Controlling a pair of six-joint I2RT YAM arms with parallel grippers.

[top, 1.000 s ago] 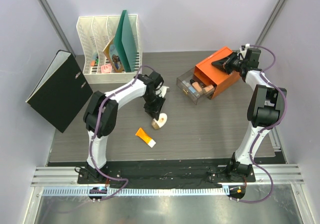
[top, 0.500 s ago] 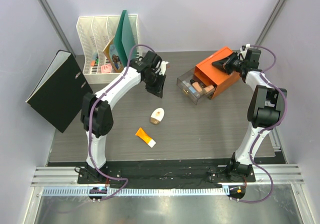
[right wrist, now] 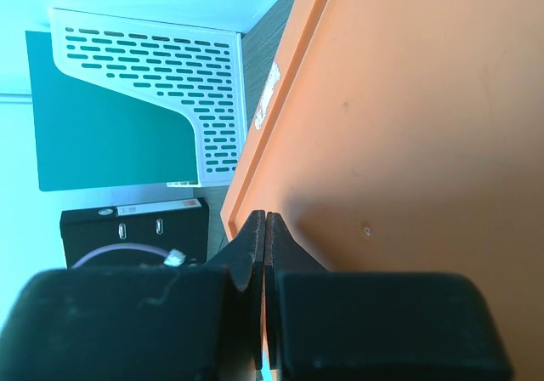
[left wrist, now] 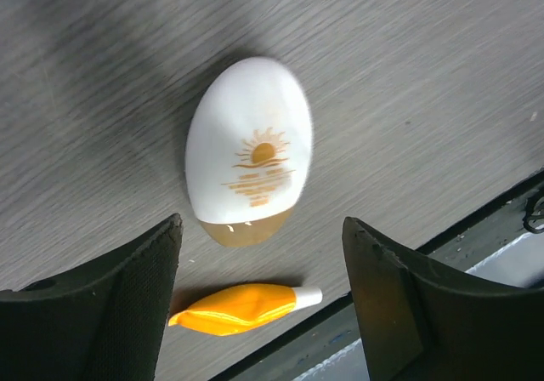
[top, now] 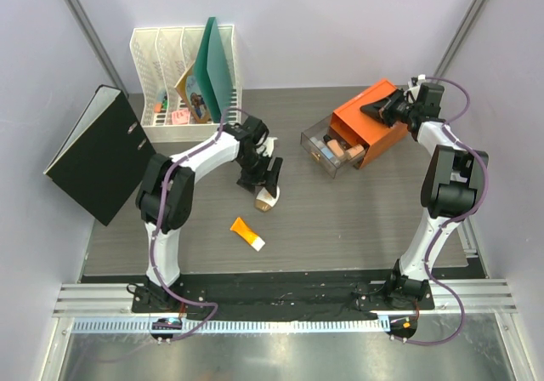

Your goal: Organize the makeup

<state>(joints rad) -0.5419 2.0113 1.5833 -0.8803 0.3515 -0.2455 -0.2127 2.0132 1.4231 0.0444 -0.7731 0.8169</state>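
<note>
L wrist: sun logo (left wrist: 262,153) on compact (left wrist: 225,134).

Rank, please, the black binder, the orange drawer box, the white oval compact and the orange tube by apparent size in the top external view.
1. black binder
2. orange drawer box
3. orange tube and white oval compact: too alike to rank, compact partly under the left gripper

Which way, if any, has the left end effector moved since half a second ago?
Yes. The left end effector has moved away from the white file rack toward the near edge of the table, and hangs open over the white oval compact.
</note>
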